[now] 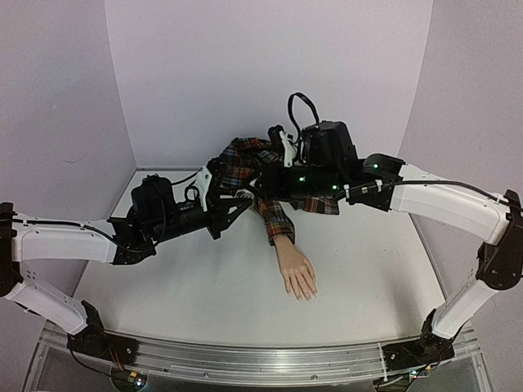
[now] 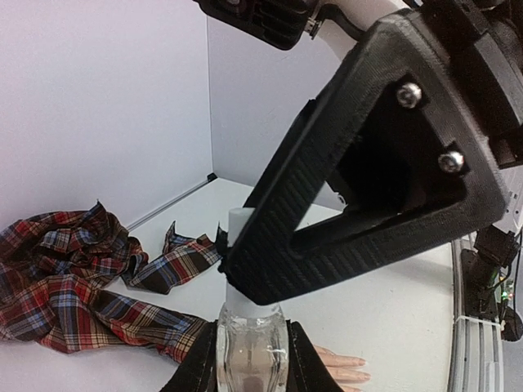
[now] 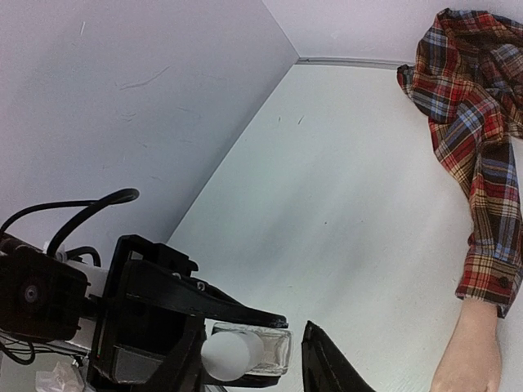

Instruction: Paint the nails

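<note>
The mannequin hand (image 1: 296, 273) lies flat on the desk (image 1: 180, 286), palm down, a little right of centre. Its long axis runs from the wrist, at the far end, to the fingertips, which point toward the near edge and slightly to the right. The fingers are held close together. It is pale peach and smooth, and it comes out of a red-blue plaid sleeve (image 1: 274, 216) that slants back and left to the bunched rest of the shirt (image 2: 57, 278) by the far wall. The nails (image 1: 306, 294) sit at the tips of those fingers. They are too small in every view to show their colour or whether any paint is on them.

The only container is a small clear glass bottle (image 2: 249, 347) with a white cap (image 2: 239, 222), held above the sleeve and well apart from the mannequin hand. The glass looks colourless, and I cannot tell what is inside.

The left hand (image 1: 237, 208) is closed tight on the bottle's body, one finger on each side of the glass, with the cap sticking out beyond them.

The right hand (image 1: 274, 181) reaches in from the other side, partly open around the cap. One of its black fingers (image 2: 359, 163) crosses in front of the cap in the left wrist view. In the right wrist view its other visible finger (image 3: 327, 367) stands clear of the cap, so it has no grip on anything.
</note>
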Robot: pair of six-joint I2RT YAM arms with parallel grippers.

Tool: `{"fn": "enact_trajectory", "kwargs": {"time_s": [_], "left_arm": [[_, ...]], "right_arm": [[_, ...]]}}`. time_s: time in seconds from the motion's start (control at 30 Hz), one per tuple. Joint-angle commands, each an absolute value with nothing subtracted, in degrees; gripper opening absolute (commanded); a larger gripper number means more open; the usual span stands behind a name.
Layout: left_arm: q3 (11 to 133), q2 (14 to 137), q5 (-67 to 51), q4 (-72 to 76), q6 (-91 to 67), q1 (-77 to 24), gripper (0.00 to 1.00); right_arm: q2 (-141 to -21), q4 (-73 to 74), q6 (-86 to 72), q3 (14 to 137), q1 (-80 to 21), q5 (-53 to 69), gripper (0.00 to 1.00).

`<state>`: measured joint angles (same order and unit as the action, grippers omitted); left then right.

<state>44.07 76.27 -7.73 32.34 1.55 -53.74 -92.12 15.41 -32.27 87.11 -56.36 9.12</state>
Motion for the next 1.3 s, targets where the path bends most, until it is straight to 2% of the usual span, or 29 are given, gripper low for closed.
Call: {"fn": "enact_trajectory", "kwargs": {"time_s": [0.0,0.1,0.2,0.23,0.37,0.43,0.5,0.57,0.7,0.73,0.8,0.9,1.03,1.27], "left_arm": [[45.39,76.77,-7.26,33.40,1.97,-54.07,0.00],[45.57,76.69,-9.26,33.27,1.60,-54.07,0.00],[45.26,75.75,-17.09,33.30,1.74,-53.80,0.00],[45.21,75.22,-20.90,33.14,1.60,-53.43,0.00],[46.11,75.55,-50.05,36.56,-8.37,-47.15,0.00],[46.95,77.44,-59.41,40.00,-13.81,-45.57,0.00],[47.69,78.08,-60.44,38.58,-14.36,-45.28,0.00],[47.06,77.54,-57.42,37.65,-12.99,-45.31,0.00],[45.89,75.95,-47.12,35.19,-9.47,-45.37,0.00],[45.70,75.75,-44.73,34.50,-8.39,-45.39,0.00],[45.76,75.24,-40.33,32.20,-6.13,-45.39,0.00],[45.71,74.72,-36.58,30.08,-3.15,-45.45,0.00],[45.97,74.11,-34.46,27.85,-0.85,-45.45,0.00],[45.76,73.66,-34.66,27.92,-0.81,-45.46,0.00]], "right_arm": [[-94.40,16.32,-32.19,90.92,-56.79,8.42,0.31],[-94.68,16.35,-30.74,91.13,-56.82,10.07,0.19],[-93.33,16.10,-24.81,90.08,-56.77,15.99,0.02],[-92.18,15.99,-21.39,88.92,-56.75,18.97,0.00],[-87.27,15.96,-2.39,81.93,-56.61,43.53,0.00],[-86.18,16.93,0.14,80.98,-56.60,46.31,0.00],[-86.14,19.05,1.85,81.56,-56.65,46.18,0.00],[-85.40,19.11,1.17,81.01,-56.66,43.44,0.08],[-83.27,18.84,-4.32,81.02,-56.62,32.25,0.56],[-82.37,18.77,-6.10,81.01,-56.66,28.25,0.63],[-81.15,18.71,-10.52,81.30,-56.63,21.46,0.72],[-81.79,18.72,-17.98,82.77,-56.65,18.67,0.73],[-85.87,20.56,-25.40,86.02,-56.67,20.72,0.67],[-92.76,28.13,-28.29,93.91,-56.20,19.45,0.60]]}}
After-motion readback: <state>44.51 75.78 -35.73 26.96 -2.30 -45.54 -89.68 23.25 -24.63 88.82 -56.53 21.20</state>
